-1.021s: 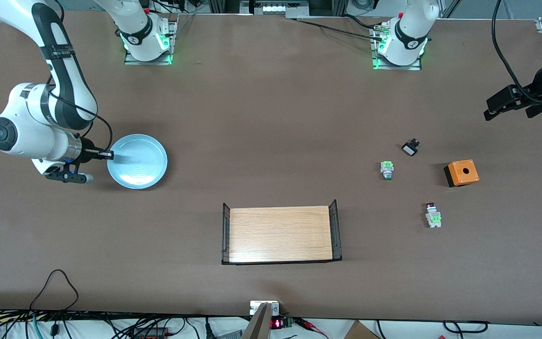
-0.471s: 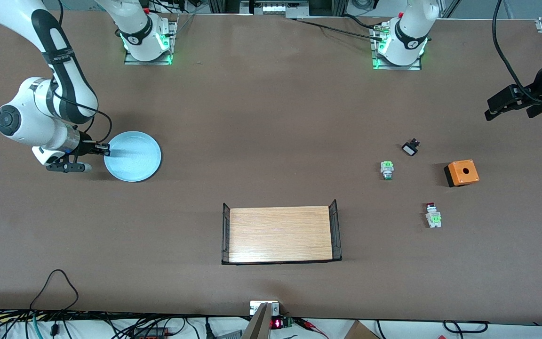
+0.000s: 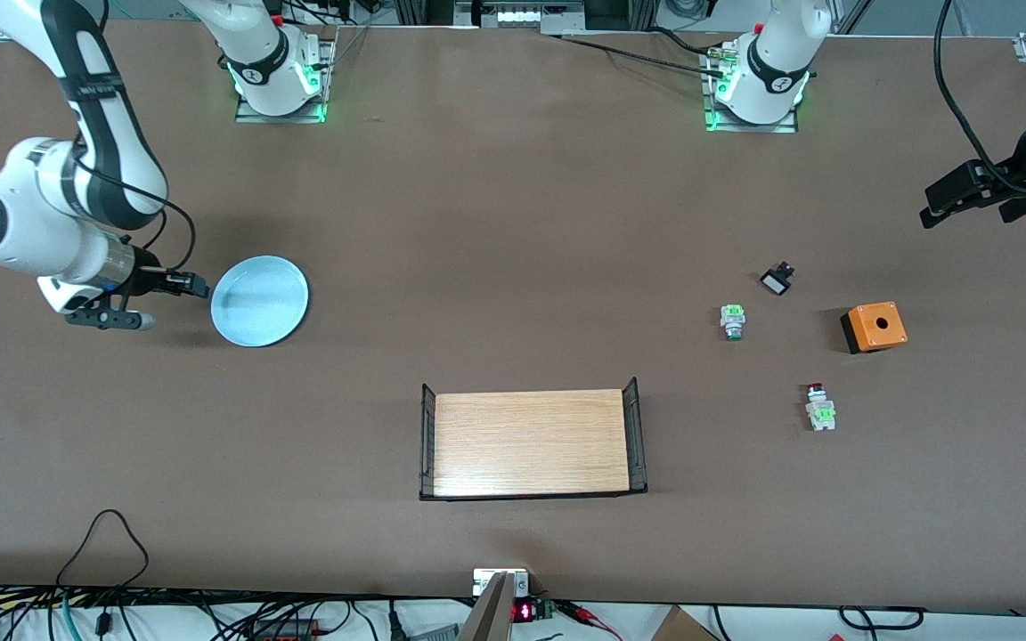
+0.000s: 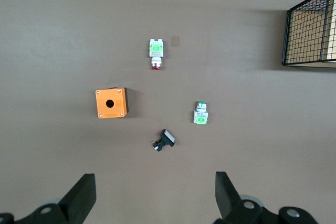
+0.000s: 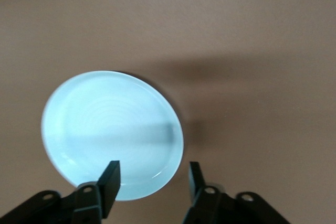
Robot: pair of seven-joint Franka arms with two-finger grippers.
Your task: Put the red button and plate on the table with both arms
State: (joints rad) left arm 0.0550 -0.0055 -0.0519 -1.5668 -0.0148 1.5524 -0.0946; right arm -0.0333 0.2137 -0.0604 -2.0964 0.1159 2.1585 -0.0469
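The pale blue plate [image 3: 260, 300] lies flat on the brown table [image 3: 513, 223] toward the right arm's end. My right gripper [image 3: 197, 286] hovers just off the plate's rim, open, with nothing between its fingers. In the right wrist view the plate [image 5: 113, 135] sits just ahead of the right gripper [image 5: 153, 179]. The red button [image 3: 819, 405] lies on its side on the table toward the left arm's end. My left gripper [image 3: 932, 209] waits high over that end of the table, open and empty. The left wrist view shows the red button [image 4: 156, 53] well ahead of the left gripper [image 4: 153, 195].
A green-capped button [image 3: 732, 320], a small black part [image 3: 777, 279] and an orange box with a hole [image 3: 874, 327] lie near the red button. A wooden tray with black wire ends [image 3: 531, 442] stands mid-table, nearer the front camera.
My right gripper has opened and let go of the plate, then drawn back toward the right arm's end. The plate now lies flat on the table. The left arm has not moved.
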